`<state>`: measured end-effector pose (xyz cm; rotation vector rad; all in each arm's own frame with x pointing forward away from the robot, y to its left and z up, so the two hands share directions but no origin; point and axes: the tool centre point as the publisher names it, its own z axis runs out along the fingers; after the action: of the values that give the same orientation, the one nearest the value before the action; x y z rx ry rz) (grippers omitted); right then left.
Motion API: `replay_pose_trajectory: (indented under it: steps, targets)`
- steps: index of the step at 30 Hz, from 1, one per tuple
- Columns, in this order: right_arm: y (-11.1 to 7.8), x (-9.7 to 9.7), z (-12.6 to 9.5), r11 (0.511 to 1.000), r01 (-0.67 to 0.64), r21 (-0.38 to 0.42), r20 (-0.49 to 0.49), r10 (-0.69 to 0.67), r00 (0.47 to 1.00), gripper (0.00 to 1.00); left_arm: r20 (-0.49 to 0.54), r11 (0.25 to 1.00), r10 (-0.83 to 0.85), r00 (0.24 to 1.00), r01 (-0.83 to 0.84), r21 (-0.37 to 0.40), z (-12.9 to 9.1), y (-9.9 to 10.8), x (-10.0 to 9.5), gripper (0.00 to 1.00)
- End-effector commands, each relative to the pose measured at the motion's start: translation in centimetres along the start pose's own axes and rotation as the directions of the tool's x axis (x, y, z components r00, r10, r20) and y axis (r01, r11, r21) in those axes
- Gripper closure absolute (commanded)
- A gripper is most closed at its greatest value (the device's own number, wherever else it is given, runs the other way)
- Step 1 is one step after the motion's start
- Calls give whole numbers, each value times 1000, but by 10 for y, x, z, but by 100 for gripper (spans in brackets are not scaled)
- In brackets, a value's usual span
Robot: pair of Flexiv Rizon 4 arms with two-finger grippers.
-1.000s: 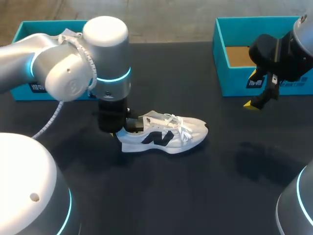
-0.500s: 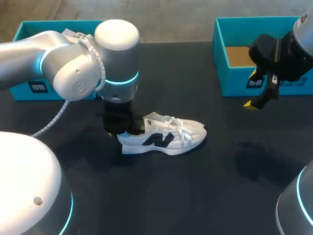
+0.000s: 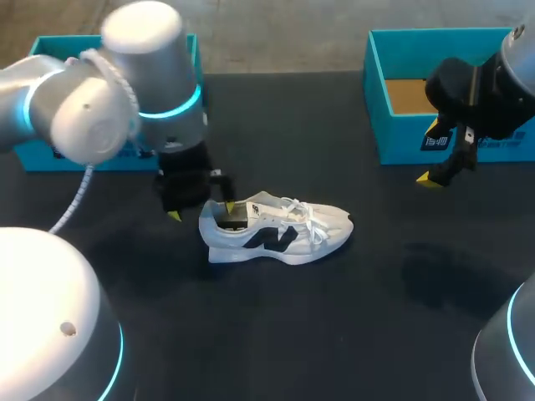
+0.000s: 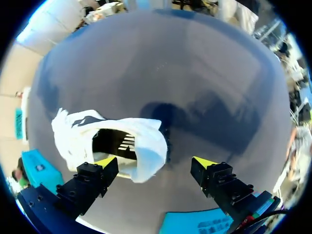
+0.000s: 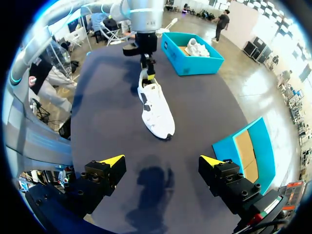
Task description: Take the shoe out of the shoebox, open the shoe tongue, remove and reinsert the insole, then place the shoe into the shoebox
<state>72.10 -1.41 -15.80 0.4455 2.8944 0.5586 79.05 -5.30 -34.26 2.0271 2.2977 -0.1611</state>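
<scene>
A white sneaker [image 3: 280, 231] with a dark side mark lies on its sole in the middle of the black table, toe to the right. My left gripper [image 3: 201, 210] hangs open just above and behind its heel, and neither finger touches the shoe. In the left wrist view the heel opening [image 4: 117, 141] sits just ahead of the left gripper [image 4: 155, 162], nearer one finger. My right gripper [image 3: 430, 152] is open and empty in front of the right teal shoebox [image 3: 376, 117]. From the right wrist view the sneaker [image 5: 156, 109] lies well ahead of the right gripper [image 5: 162, 160].
The right teal shoebox [image 5: 248, 146] shows a bare cardboard floor. A second teal box [image 3: 42, 50] at the back left, partly hidden by my left arm, holds another white shoe [image 5: 195, 47]. The black table [image 3: 334, 334] extends in front of the sneaker.
My left gripper has opened, let go of the sneaker's heel and drawn up and back to the left. The sneaker stays where it lay. The right arm has not moved.
</scene>
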Motion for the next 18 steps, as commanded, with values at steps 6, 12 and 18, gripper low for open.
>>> replay_pose_trajectory:
  steps: [6, 12, 18]
  targets:
    - [1, -1, 2, 1000, -1, 3, -1, 1, 1000, 0, 261, 988, -130, 956, 103, 114, -21, 0, 31, 0]
    - [1, -1, 2, 1000, -1, 3, -1, 1, 1000, 0, 387, 968, -223, 895, 158, 193, -25, 1, 43, 0]
    - [1, -1, 2, 1000, -1, 3, -1, 1, 1000, 0, 495, 934, -313, 810, 169, 315, -19, 4, 54, 0]
